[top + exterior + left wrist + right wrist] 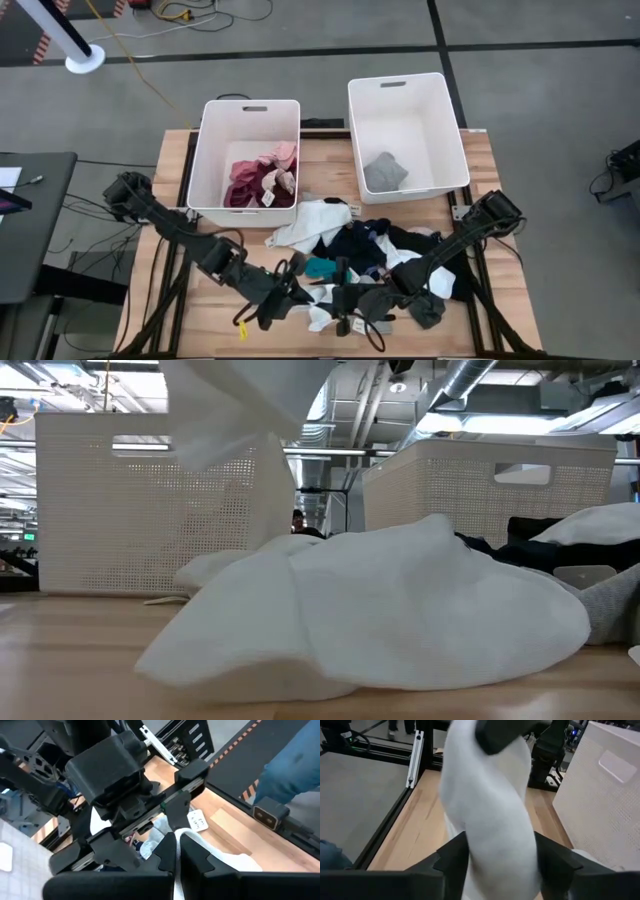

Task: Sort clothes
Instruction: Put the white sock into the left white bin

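Note:
A pile of clothes [375,250] in black, navy, white, teal and grey lies on the table's near middle. My left gripper [288,292] and my right gripper [345,300] meet over the pile's near left part, both on one white garment [490,800]. My left gripper [179,855] is shut on it, and my right gripper [502,862] has it between its fingers. In the low view a large white garment [400,610] lies on the table, and white cloth [230,410] hangs above it. My left gripper pinches a thin edge or fold of the white garment [178,842] between its two fingers. The cloth runs from there to my right gripper, raised off the table. My right gripper has a thick bunch of the white garment [502,845] filling the gap between its two fingers [452,857]. The cloth stretches away from it to my left gripper's fingers [495,735].
Two white plastic bins stand at the far side. The left bin [215,150] holds pink and maroon garments [262,180]; the right bin [455,140] holds a grey garment [384,172]. Bare wood shows near the table's left edge [165,290]. A dark grey garment [425,308] lies near right.

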`<state>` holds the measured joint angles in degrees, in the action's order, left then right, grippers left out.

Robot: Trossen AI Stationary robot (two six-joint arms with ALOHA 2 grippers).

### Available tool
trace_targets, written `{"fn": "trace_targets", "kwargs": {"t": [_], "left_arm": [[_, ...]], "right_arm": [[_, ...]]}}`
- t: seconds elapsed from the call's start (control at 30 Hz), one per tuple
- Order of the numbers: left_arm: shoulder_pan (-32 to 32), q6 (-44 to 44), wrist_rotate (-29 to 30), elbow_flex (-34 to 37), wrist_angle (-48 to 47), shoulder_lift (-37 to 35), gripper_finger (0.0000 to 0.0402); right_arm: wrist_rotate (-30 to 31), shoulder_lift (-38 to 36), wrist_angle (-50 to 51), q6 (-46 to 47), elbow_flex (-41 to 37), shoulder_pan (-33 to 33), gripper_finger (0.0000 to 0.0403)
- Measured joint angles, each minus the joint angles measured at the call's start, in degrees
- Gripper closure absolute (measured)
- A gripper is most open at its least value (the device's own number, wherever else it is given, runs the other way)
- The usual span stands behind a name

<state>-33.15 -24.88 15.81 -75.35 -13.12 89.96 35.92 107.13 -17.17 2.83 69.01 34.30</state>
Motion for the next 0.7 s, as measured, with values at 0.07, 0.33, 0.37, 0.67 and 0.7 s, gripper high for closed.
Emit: {"fn": "trace_targets", "kwargs": {"t": [0.07,0.33,0.37,0.67,0.7], "left_arm": [[0.3,0.0,-0.8,0.0,0.0,0.0,0.04],[1.2,-0.1,-2.1,0.0,0.0,0.0,0.0399],[1.2,-0.1,-2.1,0.0,0.0,0.0,0.0399],[1.2,2.4,-0.9,0.0,-2.5,0.0,0.0399],[1.2,3.0,-0.2,0.0,-3.0,0.0,0.0397]], "right_arm": [[0.0,0.0,-0.5,-1.0,0.0,0.0,0.021],[-0.1,0.0,-1.6,-4.6,0.0,0.0,0.0319],[-0.1,0.0,-1.6,-4.8,0.0,0.0,0.0332],[-0.1,0.0,-0.9,-6.4,0.0,0.2,0.0394],[-0.1,0.0,-0.9,-6.4,0.0,0.2,0.0393]]}}
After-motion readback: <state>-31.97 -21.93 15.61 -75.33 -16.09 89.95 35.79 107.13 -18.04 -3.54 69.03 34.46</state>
